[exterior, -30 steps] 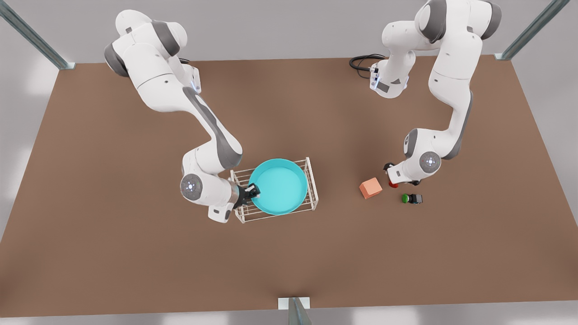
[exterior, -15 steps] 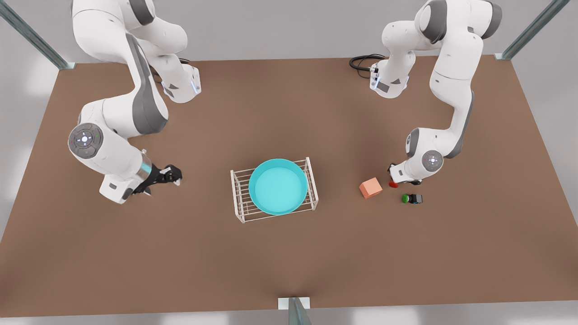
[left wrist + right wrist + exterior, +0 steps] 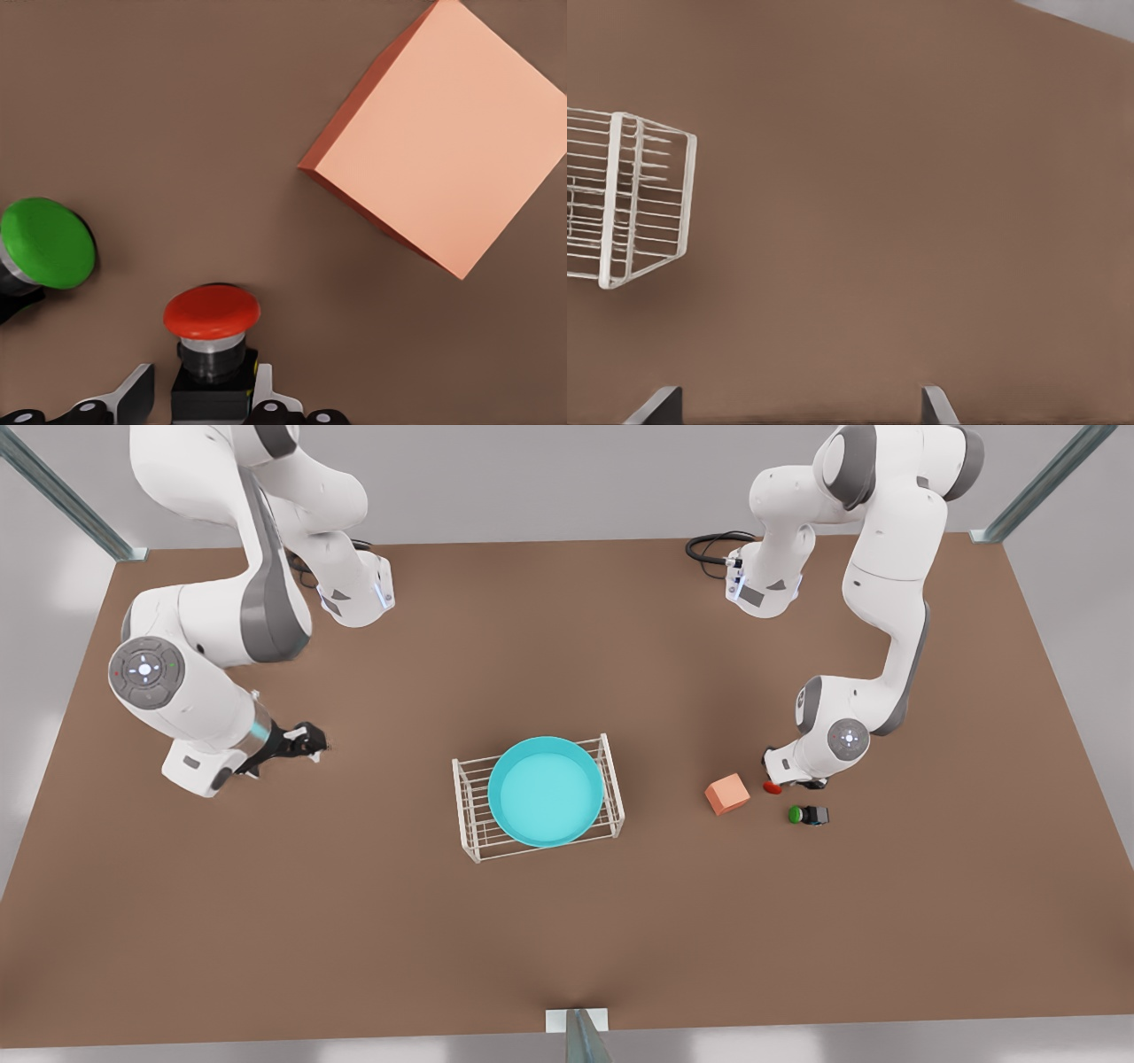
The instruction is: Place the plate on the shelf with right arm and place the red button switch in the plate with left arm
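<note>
Right claw [image 3: 312, 741] drawn farther from plate [image 3: 545, 790], open, left claw [image 3: 202, 403] clasping red button switch [image 3: 213, 332]

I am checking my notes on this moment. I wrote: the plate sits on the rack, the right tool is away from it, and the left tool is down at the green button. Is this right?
Not quite: the left tool is at the red button, whose body sits between its fingers in the left wrist view; the green button is beside it. The plate does sit on the rack, and the right tool is away from it, open.
</note>
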Tool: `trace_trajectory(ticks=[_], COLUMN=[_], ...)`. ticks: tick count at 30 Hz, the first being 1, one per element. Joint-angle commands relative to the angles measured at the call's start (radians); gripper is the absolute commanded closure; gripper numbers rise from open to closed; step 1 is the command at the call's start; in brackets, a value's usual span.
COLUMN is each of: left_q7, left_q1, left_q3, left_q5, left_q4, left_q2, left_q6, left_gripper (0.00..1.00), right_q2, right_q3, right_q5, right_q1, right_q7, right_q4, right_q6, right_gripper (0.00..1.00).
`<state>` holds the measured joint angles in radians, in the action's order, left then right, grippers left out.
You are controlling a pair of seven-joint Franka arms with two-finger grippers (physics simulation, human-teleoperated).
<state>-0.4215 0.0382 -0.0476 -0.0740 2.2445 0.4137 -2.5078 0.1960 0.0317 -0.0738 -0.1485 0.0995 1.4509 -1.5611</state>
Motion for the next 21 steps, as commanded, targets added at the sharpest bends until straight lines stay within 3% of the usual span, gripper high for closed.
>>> trace_trajectory(ticks=[1,9,19,21], left_q7=[-0.005,-0.005,-0.005,-0.005], left_q1=[0.0,0.002,0.003,0.003], left_q3=[0.0,0.0,0.0,0.0], left_q5=[0.0,0.0,0.0,0.002], left_q4=[0.001,0.012,0.01,0.01], left_q2=[0.0,-0.003,-0.001,-0.001], left_q6=[-0.009,0.001,0.001,0.001], left_gripper=[0.34,0.42,0.42,0.49], right_q2=[-0.018,-0.024,-0.02,-0.02], right_q3=[-0.009,-0.012,-0.021,-0.021], right_q5=[-0.061,-0.044,-0.026,-0.026], right_q1=[0.004,0.015,0.015,0.015], right_q7=[0.006,0.025,0.025,0.025], right_q4=[0.005,0.02,0.02,0.02], right_q6=[0.053,0.062,0.065,0.065], right_gripper=[0.0,0.0,0.0,0.0])
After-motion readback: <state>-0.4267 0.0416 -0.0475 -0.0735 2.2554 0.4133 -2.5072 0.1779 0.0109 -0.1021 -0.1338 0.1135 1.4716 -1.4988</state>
